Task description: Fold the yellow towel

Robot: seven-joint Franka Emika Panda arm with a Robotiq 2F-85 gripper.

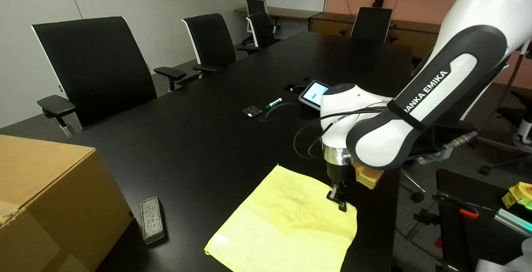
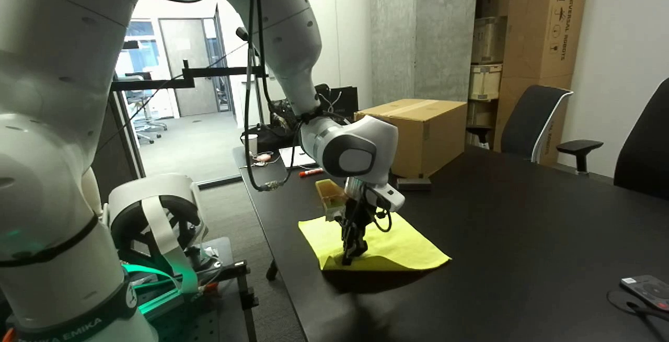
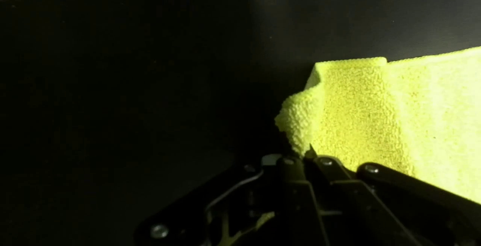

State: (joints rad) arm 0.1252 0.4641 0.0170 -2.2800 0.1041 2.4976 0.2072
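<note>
Clenched, the end effector point(image 1: 337, 202) holds an edge of the yellow towel point(image 1: 278, 226), which lies spread on the dark surface point(image 1: 199, 159). From left to right in an exterior view come a cardboard box point(image 1: 79, 205), a grey block point(image 1: 152, 220) between it and the towel, a flat black device point(image 1: 252, 111) just beside a green marker point(image 1: 273, 103), and a lit tablet point(image 1: 314, 93) partly hidden behind the arm point(image 1: 428, 91).
</note>
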